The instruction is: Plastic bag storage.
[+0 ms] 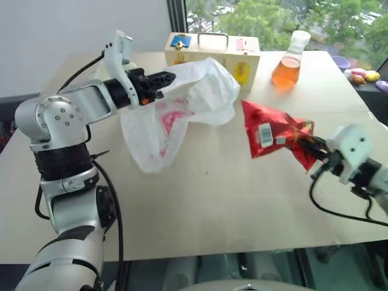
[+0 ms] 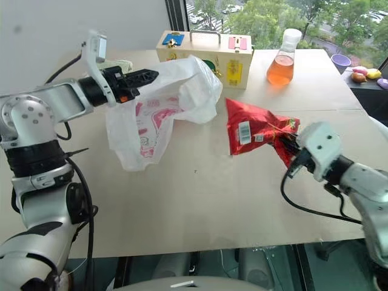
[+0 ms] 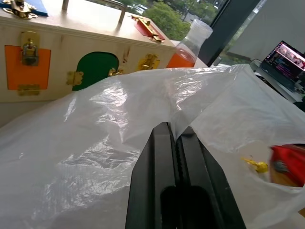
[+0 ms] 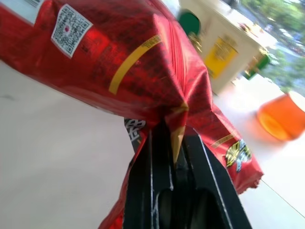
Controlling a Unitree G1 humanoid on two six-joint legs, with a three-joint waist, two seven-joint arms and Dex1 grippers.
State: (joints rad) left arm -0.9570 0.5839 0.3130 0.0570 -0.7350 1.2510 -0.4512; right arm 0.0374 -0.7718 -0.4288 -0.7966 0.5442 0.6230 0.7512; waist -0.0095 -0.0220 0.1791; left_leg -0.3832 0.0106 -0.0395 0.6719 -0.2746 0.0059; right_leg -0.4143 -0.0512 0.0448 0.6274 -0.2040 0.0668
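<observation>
**Snack packet held to the right of the bag's mouth**

Nearest to me, on my right, my right end effector [image 1: 314, 147] is clamped on one crimped end of a red snack packet [image 1: 270, 134]. The packet hangs clear of the pale wooden bench [image 1: 212, 206], its long axis running from my fingers up and leftward toward the middle of the bench.

Farther off, on my left, my left end effector [image 1: 162, 80] is closed on a pinch of the plastic bag [image 1: 182, 109], lifting its upper edge. The bag is thin, translucent white with pink print; its body droops from my grip to the bench, and its bunched top spreads rightward toward the packet. The two are near but apart.

I judge the coming move turns on this: the bag lies to the left of the packet and slightly beyond it, so the right arm must carry it leftward into whatever opening the left holds up. I cannot tell how wide that opening is.

Behind the bag stands a wooden latch box [image 1: 213, 51], and a flask of orange liquid [image 1: 290, 60] to its right.
</observation>
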